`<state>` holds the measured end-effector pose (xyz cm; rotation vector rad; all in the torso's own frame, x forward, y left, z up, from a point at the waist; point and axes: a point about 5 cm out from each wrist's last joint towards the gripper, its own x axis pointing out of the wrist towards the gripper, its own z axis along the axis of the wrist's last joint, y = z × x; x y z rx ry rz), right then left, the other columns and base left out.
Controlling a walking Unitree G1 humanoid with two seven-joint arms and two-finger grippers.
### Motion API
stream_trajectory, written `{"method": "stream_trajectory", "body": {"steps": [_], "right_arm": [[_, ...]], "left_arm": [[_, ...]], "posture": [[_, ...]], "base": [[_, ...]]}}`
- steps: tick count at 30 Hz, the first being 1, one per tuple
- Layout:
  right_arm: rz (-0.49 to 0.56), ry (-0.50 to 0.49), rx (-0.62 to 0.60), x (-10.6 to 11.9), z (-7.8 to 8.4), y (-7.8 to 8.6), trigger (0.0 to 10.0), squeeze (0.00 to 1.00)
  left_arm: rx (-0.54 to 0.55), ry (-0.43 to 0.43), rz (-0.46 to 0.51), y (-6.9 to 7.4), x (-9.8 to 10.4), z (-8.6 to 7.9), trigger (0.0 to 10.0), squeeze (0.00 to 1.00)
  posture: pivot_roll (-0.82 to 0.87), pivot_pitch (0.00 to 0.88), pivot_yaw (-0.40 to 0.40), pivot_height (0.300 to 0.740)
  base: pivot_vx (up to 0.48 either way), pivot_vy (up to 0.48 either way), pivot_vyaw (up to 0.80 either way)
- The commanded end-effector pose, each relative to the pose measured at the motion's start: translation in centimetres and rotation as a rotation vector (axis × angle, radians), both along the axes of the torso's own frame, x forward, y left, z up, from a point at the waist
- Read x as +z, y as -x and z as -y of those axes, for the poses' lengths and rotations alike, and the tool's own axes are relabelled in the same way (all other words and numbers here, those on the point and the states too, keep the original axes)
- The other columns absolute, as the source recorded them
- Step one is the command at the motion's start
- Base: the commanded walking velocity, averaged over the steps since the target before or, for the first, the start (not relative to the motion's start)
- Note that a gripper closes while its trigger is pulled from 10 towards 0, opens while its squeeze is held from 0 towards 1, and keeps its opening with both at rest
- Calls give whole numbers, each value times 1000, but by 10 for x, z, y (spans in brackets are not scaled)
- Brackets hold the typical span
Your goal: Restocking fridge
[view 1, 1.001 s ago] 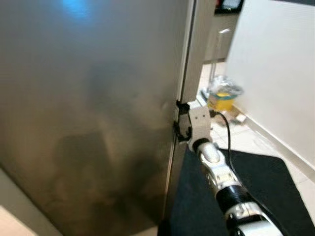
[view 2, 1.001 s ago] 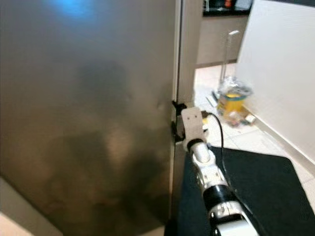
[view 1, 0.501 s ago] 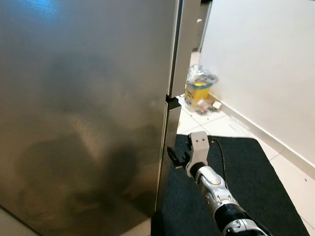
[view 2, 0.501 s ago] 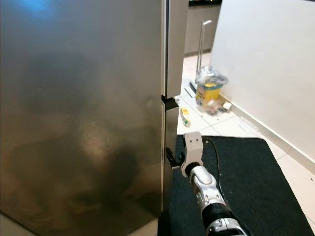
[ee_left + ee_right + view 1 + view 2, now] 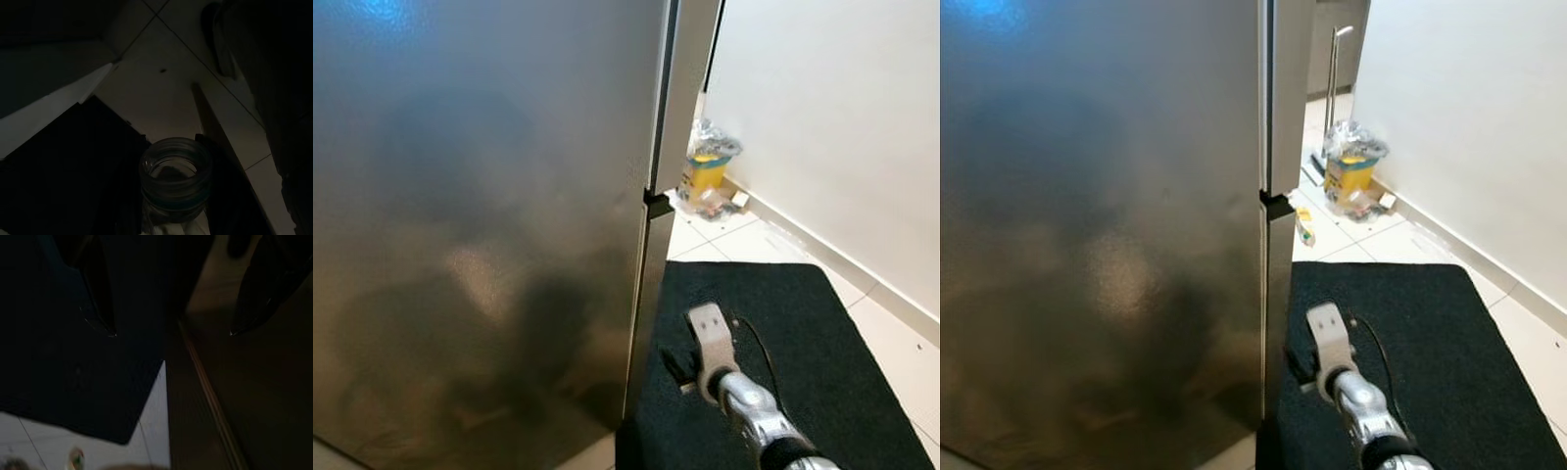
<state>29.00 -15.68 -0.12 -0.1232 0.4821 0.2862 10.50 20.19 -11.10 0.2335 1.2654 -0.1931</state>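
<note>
Head views: closed steel fridge door point(image 5: 489, 215); right tool point(image 5: 677, 364) low over the black mat point(image 5: 783, 313), just beside the door's edge. A yellow bagged container point(image 5: 1349, 168) stands by the wall.

Left wrist view (dark): left tool clamped on a glass jar point(image 5: 176, 181) above tiled floor.

Right wrist view: fingers point(image 5: 100, 308) apart, gripping nothing.

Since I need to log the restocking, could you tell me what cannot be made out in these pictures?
- Fridge contents: hidden behind its closed steel door, eye views.
- Jar in the left gripper: its contents are lost in the dark left wrist view.
- Right gripper: blurred in the eye views.
- Yellow container by the wall: wrapped in plastic, label too small.
</note>
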Motion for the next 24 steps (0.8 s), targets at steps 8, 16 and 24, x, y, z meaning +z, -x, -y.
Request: {"method": "stream_trajectory", "body": {"steps": [8,16,24], "right_arm": [[-188,110,-13,-40,16,42,10000,0],[-300,170,-27,-61,28,73,10000,0],[-347,198,-39,-70,34,89,10000,0]], "left_arm": [[23,-1,-7,3,-1,0,10000,0],[14,-1,-10,4,-1,0,10000,0],[17,1,-12,5,-1,0,10000,0]], "posture": [[-41,4,7,740],[-42,5,9,740],[-43,8,10,740]], "base": [[0,-354,0],[0,0,0],[0,0,0]]}}
